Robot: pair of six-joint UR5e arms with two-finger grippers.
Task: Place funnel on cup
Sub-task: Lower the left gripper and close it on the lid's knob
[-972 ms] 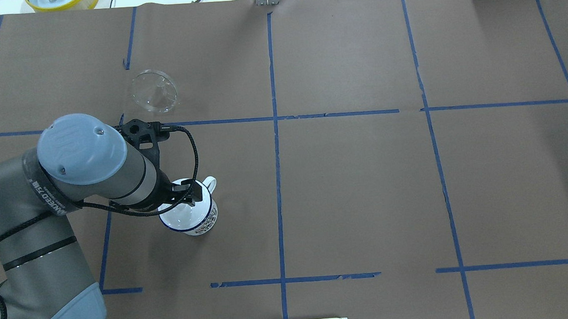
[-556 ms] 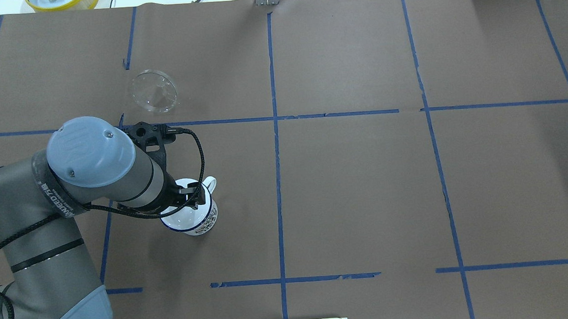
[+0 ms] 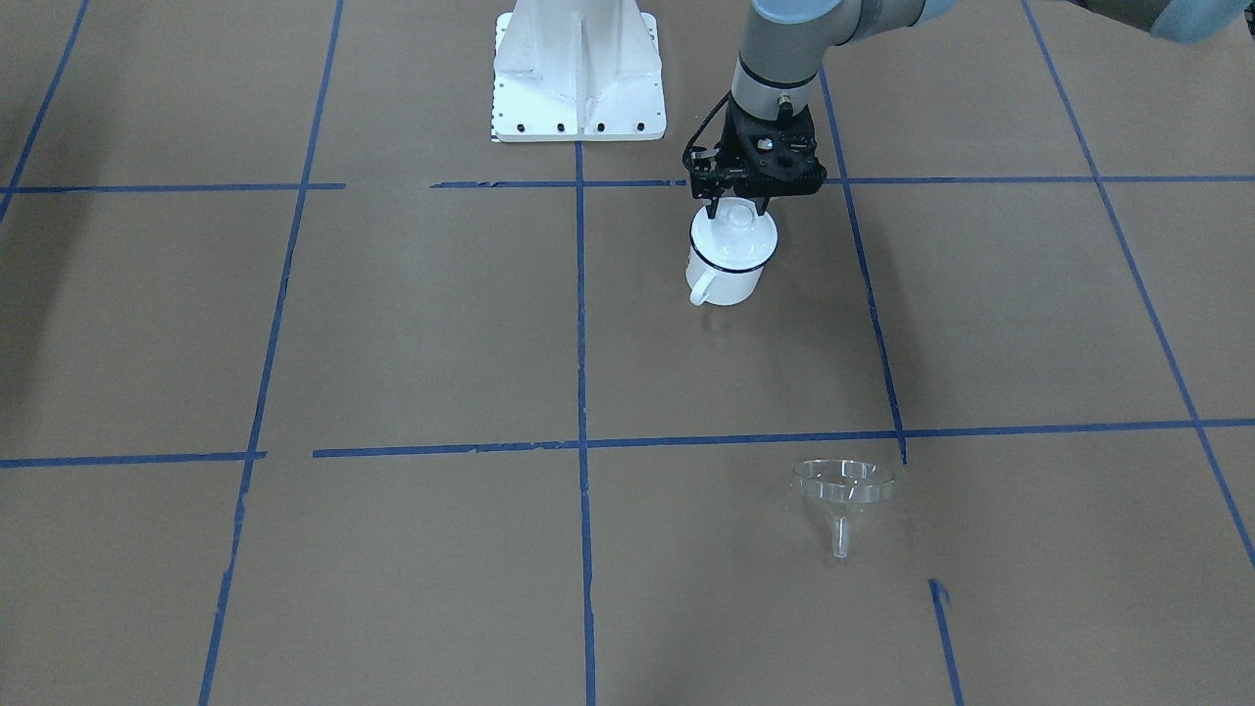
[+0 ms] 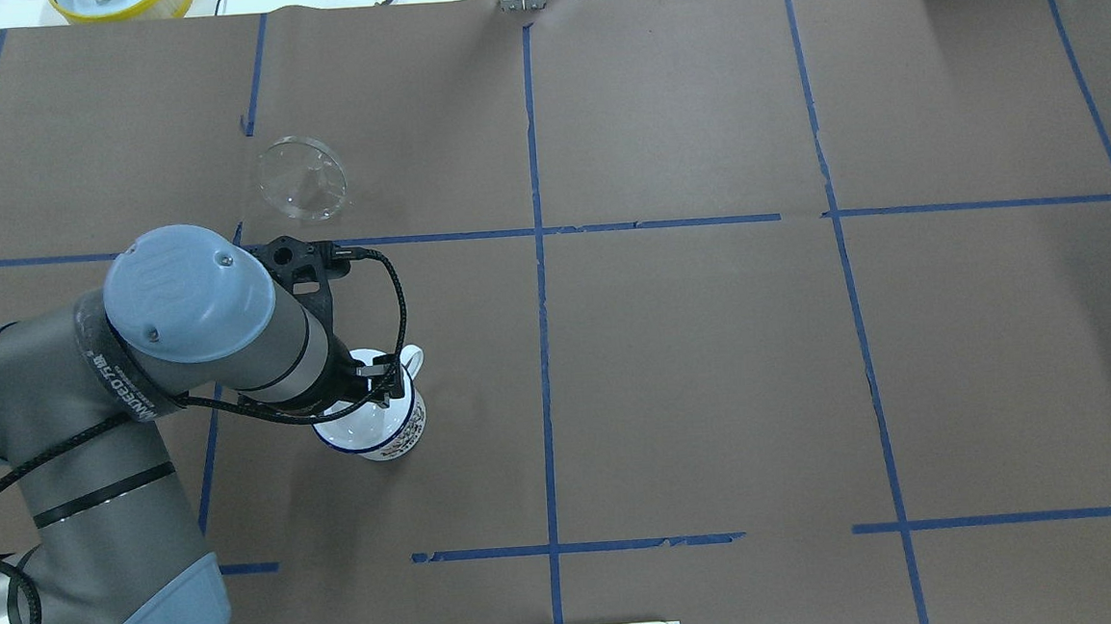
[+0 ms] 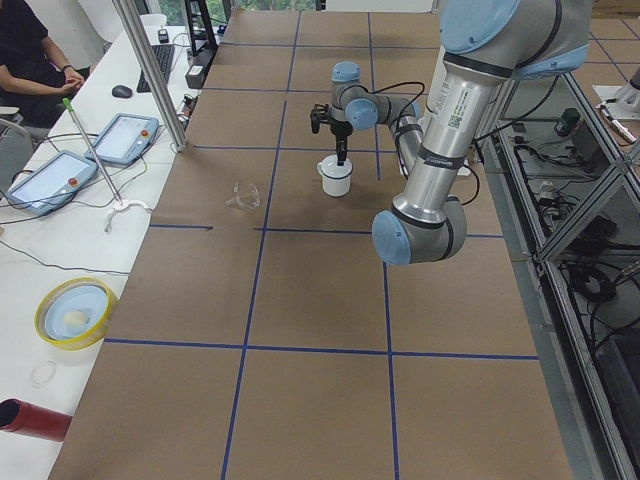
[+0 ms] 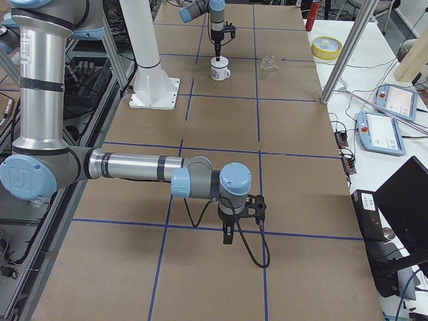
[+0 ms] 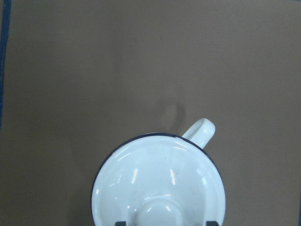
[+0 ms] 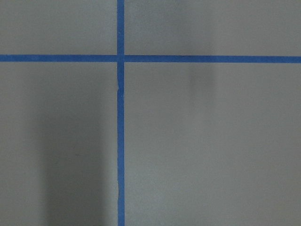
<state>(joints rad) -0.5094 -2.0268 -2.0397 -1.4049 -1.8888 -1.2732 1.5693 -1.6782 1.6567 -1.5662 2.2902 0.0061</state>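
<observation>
The cup [image 4: 385, 436] is a white mug with a dark blue rim, standing left of the table's middle; it also shows in the front view [image 3: 724, 277]. A round white lid [image 7: 160, 183] with a knob covers it. My left gripper [image 3: 737, 208] points straight down over the lid. It is open, and its fingertips [image 7: 212, 223] stand on either side of the knob without touching it. The clear funnel [image 4: 301, 178] lies on its own farther out on the table [image 3: 843, 487]. My right gripper [image 6: 227, 237] hangs over the paper far off; it is open.
Brown paper with blue tape lines [image 4: 538, 255] covers the table. The white robot base [image 3: 578, 69] stands at the near edge. A yellow bowl [image 4: 122, 1] sits beyond the far edge. Tablets [image 5: 50, 175] and an operator are on the side bench.
My left arm has shifted a little to the right and the gripper has sunk closer to the lid's knob. Cup, lid and funnel have not moved.
</observation>
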